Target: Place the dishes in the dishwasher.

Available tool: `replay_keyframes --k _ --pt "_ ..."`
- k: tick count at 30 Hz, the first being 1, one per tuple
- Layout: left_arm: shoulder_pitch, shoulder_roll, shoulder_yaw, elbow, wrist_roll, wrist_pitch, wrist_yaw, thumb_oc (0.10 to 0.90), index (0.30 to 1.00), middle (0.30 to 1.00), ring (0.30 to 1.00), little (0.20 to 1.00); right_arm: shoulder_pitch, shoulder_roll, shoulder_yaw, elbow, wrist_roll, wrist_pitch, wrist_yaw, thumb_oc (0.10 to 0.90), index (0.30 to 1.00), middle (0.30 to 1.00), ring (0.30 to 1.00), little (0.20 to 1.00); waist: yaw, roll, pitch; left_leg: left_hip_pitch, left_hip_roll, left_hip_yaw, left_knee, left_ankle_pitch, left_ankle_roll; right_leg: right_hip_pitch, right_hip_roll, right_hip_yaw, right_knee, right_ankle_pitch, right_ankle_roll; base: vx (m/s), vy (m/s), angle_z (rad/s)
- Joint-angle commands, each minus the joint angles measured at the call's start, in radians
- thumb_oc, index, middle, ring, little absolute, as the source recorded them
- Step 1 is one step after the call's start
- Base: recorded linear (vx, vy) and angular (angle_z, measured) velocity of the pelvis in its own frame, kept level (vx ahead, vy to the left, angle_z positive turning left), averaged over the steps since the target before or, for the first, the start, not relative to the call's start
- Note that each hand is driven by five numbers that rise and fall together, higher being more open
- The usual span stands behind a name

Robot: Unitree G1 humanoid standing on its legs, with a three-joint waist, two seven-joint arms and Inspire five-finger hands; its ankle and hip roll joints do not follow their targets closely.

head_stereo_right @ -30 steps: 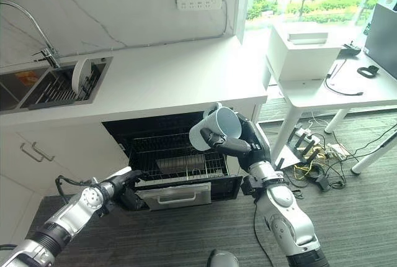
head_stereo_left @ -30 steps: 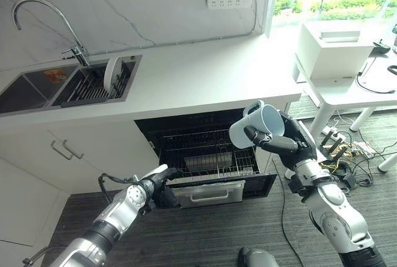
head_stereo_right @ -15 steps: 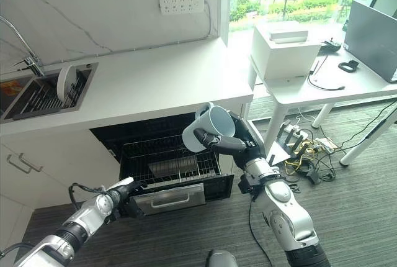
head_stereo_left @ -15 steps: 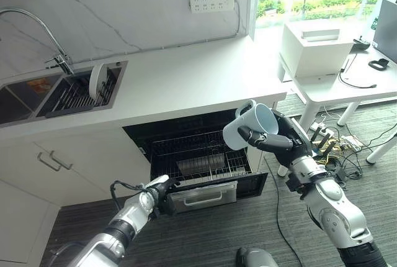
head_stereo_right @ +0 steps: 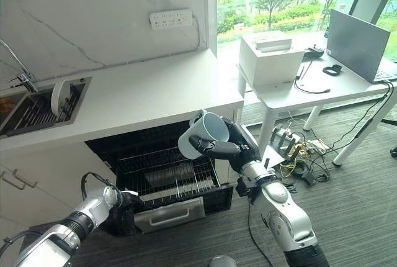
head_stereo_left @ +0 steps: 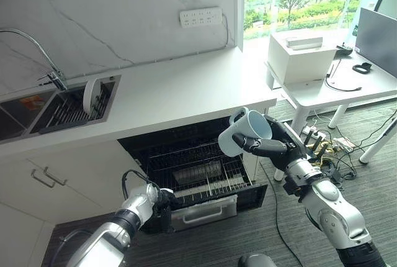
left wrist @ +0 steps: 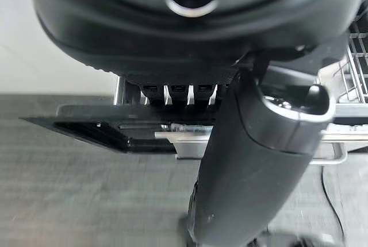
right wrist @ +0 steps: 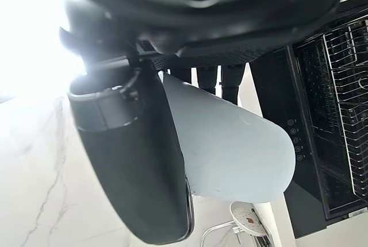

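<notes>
Pale-blue mug (right wrist: 230, 149) wrapped by right hand (head_stereo_left: 279, 146) fingers (right wrist: 208, 77).

One pale blue mug (head_stereo_left: 243, 131) centre frame, one white plate (head_stereo_left: 91, 95) upper left, one wire rack (head_stereo_left: 198, 171), one dishwasher (head_stereo_left: 255, 191), one faucet (head_stereo_left: 37, 49), one wall socket strip (head_stereo_left: 200, 17)

Daylight is coming through a window (head_stereo_left: 310, 6) showing greenery, beside a white marble wall (head_stereo_left: 111, 12). A white desk (head_stereo_right: 310, 90) is standing on dark wood-grain floor (head_stereo_right: 360, 217).
</notes>
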Motion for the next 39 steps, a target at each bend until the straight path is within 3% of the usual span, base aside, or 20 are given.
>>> replay_keyframes --k 1,5,9,14,15,16,17,22,26,34,36,39 --pt "0.107 0.095 -0.070 -0.111 -0.060 0.022 -0.405 0.800 0.900 0.900 0.900 0.900 -0.127 0.021 -0.051 -0.089 0.008 -0.114 0.016 0.400 0.300 0.300 0.300 0.300 0.007 -0.006 0.005 0.001 0.068 -0.036 0.027 -0.096 -0.012 0.091 -0.065 0.051 -0.086 -0.075 0.179 0.00 0.000 0.00" --pt "0.103 0.213 -0.013 -0.372 -0.102 0.076 -0.506 0.800 0.900 0.900 0.900 0.900 -0.119 0.000 -0.068 -0.076 0.012 -0.135 0.006 0.400 0.300 0.300 0.300 0.300 0.033 0.000 0.013 -0.006 0.063 -0.049 0.027 -0.094 -0.012 0.095 -0.072 0.032 -0.086 -0.075 0.178 -0.02 0.007 0.04" --pt "0.112 0.277 0.071 -0.517 -0.111 0.114 -0.451 0.800 0.900 0.900 0.900 0.900 -0.099 -0.010 -0.085 -0.080 0.016 -0.148 0.003 0.400 0.300 0.300 0.300 0.300 0.052 -0.001 0.015 -0.011 0.059 -0.063 0.027 -0.089 -0.013 0.102 -0.080 0.014 -0.086 -0.075 0.177 -0.01 -0.001 0.13" --pt "0.150 0.321 0.269 -0.634 -0.326 0.191 -0.137 0.800 0.900 0.900 0.900 0.900 -0.049 -0.017 -0.127 -0.097 0.019 -0.157 0.009 0.400 0.300 0.300 0.300 0.300 0.074 -0.005 0.019 -0.007 0.056 -0.079 0.027 -0.088 -0.017 0.121 -0.090 -0.011 -0.086 -0.082 0.177 0.01 -0.004 0.18" --pt "0.153 0.334 0.343 -0.626 -0.428 0.181 -0.010 0.800 0.900 0.900 0.900 0.900 -0.037 -0.016 -0.138 -0.094 0.016 -0.163 0.016 0.400 0.300 0.300 0.300 0.300 0.082 -0.007 0.015 -0.017 0.057 -0.082 0.027 -0.078 -0.019 0.115 -0.091 -0.015 -0.086 -0.076 0.175 0.01 -0.005 0.31" --pt "0.155 0.338 0.366 -0.623 -0.476 0.179 0.041 0.800 0.900 0.900 0.900 0.900 -0.034 -0.015 -0.142 -0.093 0.013 -0.164 0.018 0.400 0.300 0.300 0.300 0.300 0.083 -0.008 0.016 -0.011 0.057 -0.082 0.027 -0.084 -0.021 0.122 -0.093 -0.018 -0.086 -0.082 0.178 0.02 -0.005 0.25" --pt "0.170 0.341 0.452 -0.602 -0.673 0.147 0.216 0.800 0.900 0.900 0.900 0.900 -0.036 -0.017 -0.155 -0.085 0.009 -0.158 0.018 0.400 0.300 0.300 0.300 0.300 0.091 -0.012 0.016 -0.018 0.056 -0.088 0.027 -0.074 -0.023 0.119 -0.096 -0.022 -0.086 -0.077 0.174 0.04 0.005 0.18" --pt "0.219 0.247 0.559 -0.588 -0.933 0.034 0.469 0.800 0.900 0.900 0.900 0.900 -0.037 0.005 -0.149 -0.045 -0.045 -0.156 0.003 0.400 0.300 0.300 0.300 0.300 0.110 -0.023 0.011 -0.029 0.054 -0.101 0.027 -0.068 -0.025 0.118 -0.101 -0.032 -0.086 -0.079 0.168 0.01 0.002 0.01" --pt "0.283 0.070 0.606 -0.652 -1.093 -0.082 0.626 0.800 0.900 0.900 0.900 0.900 -0.038 0.026 -0.158 0.028 -0.121 -0.149 -0.011 0.400 0.300 0.300 0.300 0.300 0.127 -0.046 0.007 -0.035 0.050 -0.119 0.027 -0.069 -0.027 0.121 -0.104 -0.041 -0.086 -0.083 0.161 0.06 -0.007 0.06" --pt "0.326 -0.050 0.604 -0.735 -1.245 -0.076 0.684 0.800 0.900 0.900 0.900 0.900 -0.054 0.027 -0.171 0.140 -0.185 -0.126 -0.044 0.400 0.300 0.300 0.300 0.300 0.143 -0.071 0.021 -0.046 0.052 -0.136 0.027 -0.066 -0.032 0.111 -0.095 -0.038 -0.086 -0.079 0.155 0.09 -0.037 0.06" --pt "0.290 -0.039 0.574 -0.767 -1.218 -0.114 0.710 0.800 0.900 0.900 0.900 0.900 -0.111 0.009 -0.136 0.212 -0.250 -0.185 -0.080 0.400 0.300 0.300 0.300 0.300 0.157 -0.084 0.080 -0.098 0.052 -0.151 0.027 -0.050 -0.033 0.058 -0.088 -0.019 -0.086 -0.058 0.153 -0.21 -0.118 0.05" --pt "0.217 -0.005 0.545 -0.746 -1.253 -0.128 0.732 0.800 0.900 0.900 0.900 0.900 -0.198 -0.003 -0.094 0.270 -0.271 -0.206 -0.125 0.400 0.300 0.300 0.300 0.300 0.166 -0.088 0.130 -0.142 0.041 -0.169 0.027 -0.038 -0.029 0.013 -0.080 -0.002 -0.086 -0.040 0.151 -0.25 -0.081 -0.01"
